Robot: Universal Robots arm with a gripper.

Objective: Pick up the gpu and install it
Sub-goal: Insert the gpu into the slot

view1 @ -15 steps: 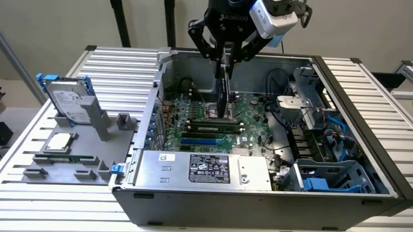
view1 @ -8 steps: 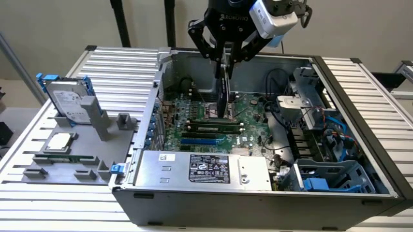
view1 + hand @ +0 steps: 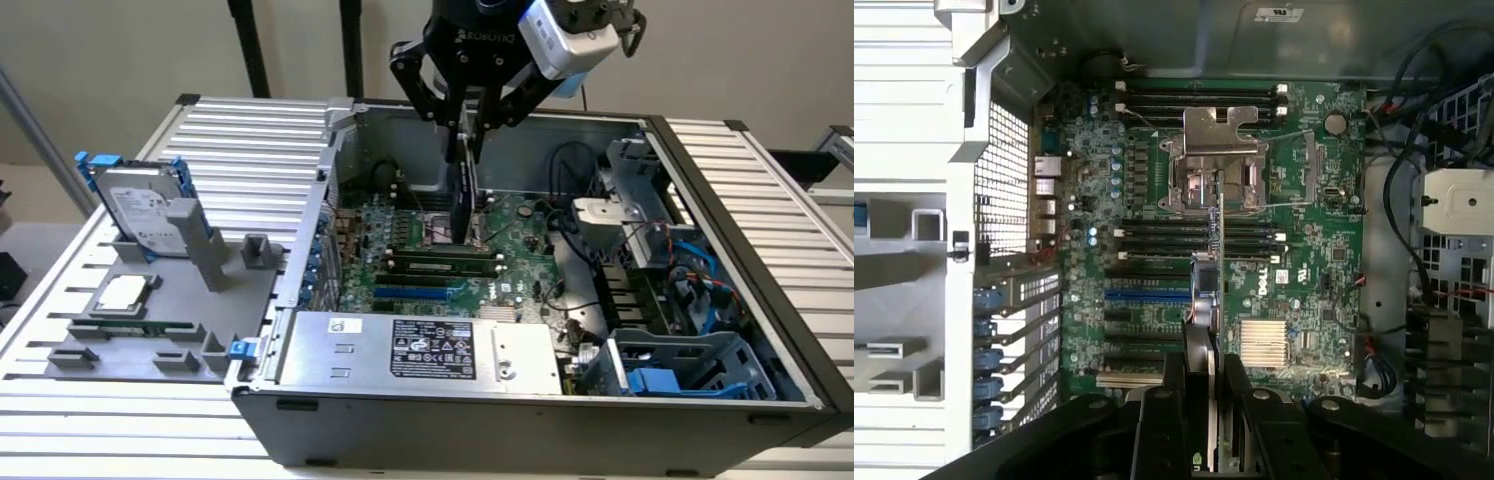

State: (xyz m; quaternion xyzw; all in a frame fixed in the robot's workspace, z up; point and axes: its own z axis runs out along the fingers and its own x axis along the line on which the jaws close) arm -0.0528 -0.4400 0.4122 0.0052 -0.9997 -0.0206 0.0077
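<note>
Gpu (image 3: 466, 195) hangs upright and edge-on from the pincer (image 3: 467, 122), which is closed on its upper edge. It is held over the motherboard (image 3: 523, 228) inside the open computer case (image 3: 721, 170), its lower edge still well above the slots. I judge the card light and stiff but fragile, and apt to twist in so narrow a grip, so the rigid outer edges are the safe hold, not the components or the connector edge.
</note>
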